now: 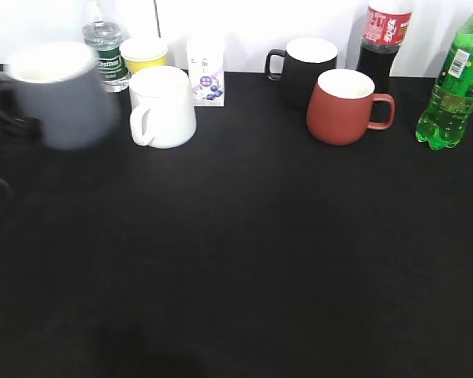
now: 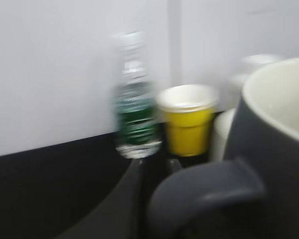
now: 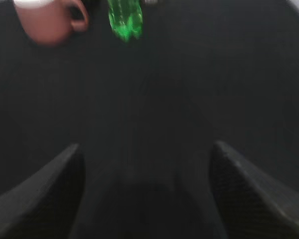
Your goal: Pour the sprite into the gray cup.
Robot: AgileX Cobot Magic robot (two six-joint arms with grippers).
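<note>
Right now your right claw [image 3: 144,199] hangs over bare black worktop [image 1: 244,260] with its fingers [image 3: 40,199] spread wide and nothing between them, the sprite [image 3: 124,20] standing well ahead of it beside the red mug [image 3: 47,22]. On the left the gray cup [image 1: 59,94] hangs blurred above the worktop, its handle [image 2: 204,191] filling the left wrist view — the left claw grips it. Farther back, by the wall, stand the white mug [image 1: 162,106], yellow cup [image 1: 144,53], water bottle [image 1: 104,51], black mug [image 1: 306,69] and cola bottle [image 1: 384,39] — the sprite is at the far right.
</note>
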